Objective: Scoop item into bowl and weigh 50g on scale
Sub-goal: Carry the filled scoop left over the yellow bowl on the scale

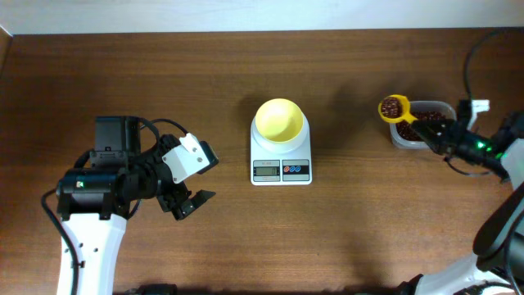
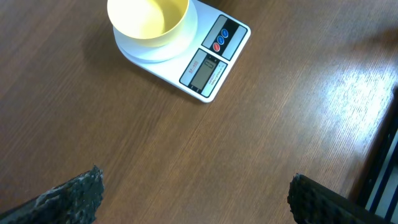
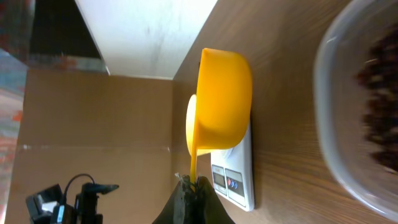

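Observation:
The pale-yellow bowl (image 1: pixel 281 120) sits empty on the white scale (image 1: pixel 281 170) at the table's middle; both show in the left wrist view, bowl (image 2: pixel 148 17) and scale (image 2: pixel 214 59). My right gripper (image 1: pixel 432 133) is shut on the handle of a yellow scoop (image 1: pixel 394 108) filled with red-brown beans, held at the left edge of the clear container (image 1: pixel 426 115) of beans. In the right wrist view the scoop (image 3: pixel 222 102) hangs in front of the scale (image 3: pixel 239 180), next to the container (image 3: pixel 354 106). My left gripper (image 1: pixel 187 197) is open and empty, left of the scale.
The wooden table ends at a white wall along the far edge. Black cables run by the right arm at the table's right side.

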`<state>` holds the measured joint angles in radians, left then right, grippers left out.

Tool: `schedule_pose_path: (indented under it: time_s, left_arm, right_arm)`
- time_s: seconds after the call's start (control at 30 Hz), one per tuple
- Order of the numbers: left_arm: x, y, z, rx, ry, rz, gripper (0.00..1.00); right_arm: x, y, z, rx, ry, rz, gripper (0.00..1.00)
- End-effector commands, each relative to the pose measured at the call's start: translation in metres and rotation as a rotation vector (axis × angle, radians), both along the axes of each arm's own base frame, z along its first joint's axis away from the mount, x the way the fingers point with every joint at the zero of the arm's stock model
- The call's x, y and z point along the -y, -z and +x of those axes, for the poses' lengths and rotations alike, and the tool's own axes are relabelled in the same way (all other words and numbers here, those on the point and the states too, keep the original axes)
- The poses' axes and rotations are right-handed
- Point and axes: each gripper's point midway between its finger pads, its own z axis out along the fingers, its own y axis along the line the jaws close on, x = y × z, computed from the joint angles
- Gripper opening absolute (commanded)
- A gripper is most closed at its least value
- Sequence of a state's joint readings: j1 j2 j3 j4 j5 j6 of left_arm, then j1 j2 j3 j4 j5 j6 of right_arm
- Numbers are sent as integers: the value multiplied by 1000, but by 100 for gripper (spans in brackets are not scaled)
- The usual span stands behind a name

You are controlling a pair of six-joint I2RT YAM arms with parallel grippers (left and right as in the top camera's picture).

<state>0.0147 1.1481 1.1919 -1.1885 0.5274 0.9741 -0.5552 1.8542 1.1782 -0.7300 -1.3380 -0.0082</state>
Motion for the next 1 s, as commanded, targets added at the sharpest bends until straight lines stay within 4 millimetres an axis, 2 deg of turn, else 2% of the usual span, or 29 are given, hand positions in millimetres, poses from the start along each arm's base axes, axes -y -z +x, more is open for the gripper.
schedule_pose_path:
  time_s: [0.0,0.27,0.47,0.83,0.97]
  left_arm:
    - [2,-2,-1,10,15,-14,99]
    - [2,-2,-1,10,15,-14,99]
    - [2,-2,-1,10,15,-14,99]
    - [2,-2,-1,10,15,-14,99]
    - [2,-2,-1,10,15,-14,99]
  right_arm:
    - [-28,-4,1,27,-79,38,4]
    - [-88,-8,-2,38,-240,62,4]
    - [-119,-8,-7,30,-322,66,4]
    - [-146,-9,-13,38,-395,63,4]
    - [-156,-11,-7,33,-411,69,4]
